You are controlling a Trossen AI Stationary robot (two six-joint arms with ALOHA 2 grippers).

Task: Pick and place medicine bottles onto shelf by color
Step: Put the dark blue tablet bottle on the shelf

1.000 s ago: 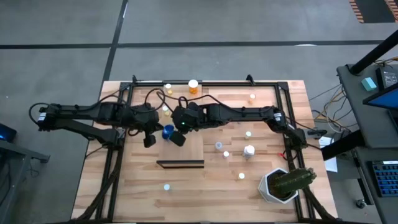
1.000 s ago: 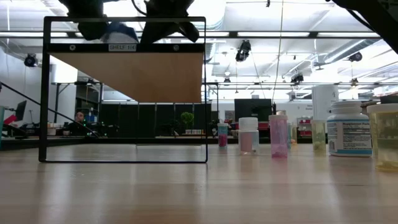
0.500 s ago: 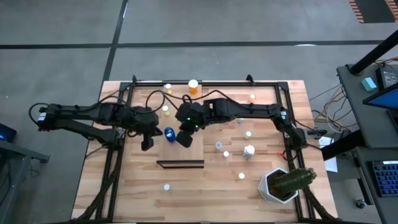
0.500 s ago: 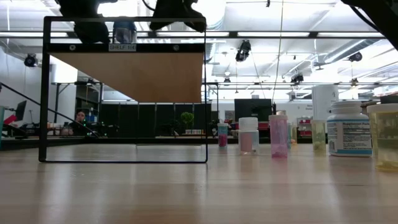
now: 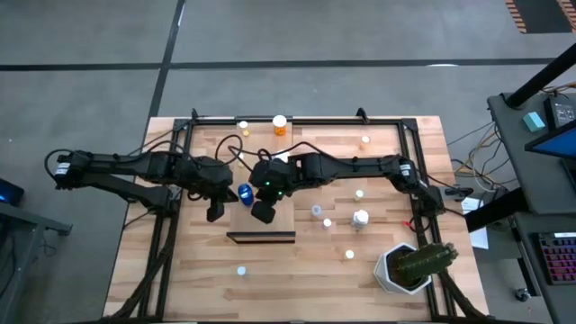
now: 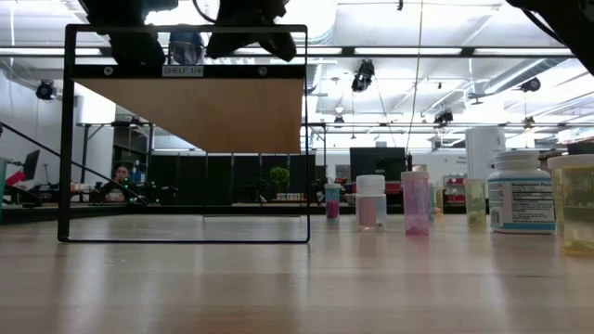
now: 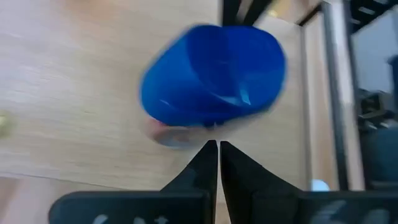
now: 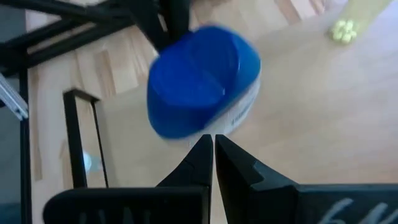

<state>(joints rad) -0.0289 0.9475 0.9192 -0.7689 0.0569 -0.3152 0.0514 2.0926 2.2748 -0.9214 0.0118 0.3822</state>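
Observation:
The fat blue bottle (image 5: 244,192) stands on its base on the pale shelf board (image 5: 281,221), near the board's left edge. In the low view it (image 6: 186,46) stands on the shelf's top (image 6: 232,71) between both grippers. My left gripper (image 5: 213,211) hangs shut just left of the bottle, and my right gripper (image 5: 263,212) hangs shut just right of it, over the board. Each wrist view shows the blue bottle (image 7: 211,81) (image 8: 202,81) beyond shut fingertips (image 7: 219,146) (image 8: 213,142). Other small white-capped bottles (image 5: 316,211) (image 5: 361,218) stand on the table at the right.
An orange bottle (image 5: 280,126) and small bottles (image 5: 243,126) (image 5: 365,139) stand at the far edge. Others (image 5: 349,255) (image 5: 241,269) stand near the front. The white pot with a cactus (image 5: 409,265) is at the near right corner. Black frame rails (image 5: 162,234) run along the sides.
My right gripper has drawn back from the blue bottle toward the table's near edge. My left gripper has shifted a little toward the near edge as well. The blue bottle stays upright on the shelf.

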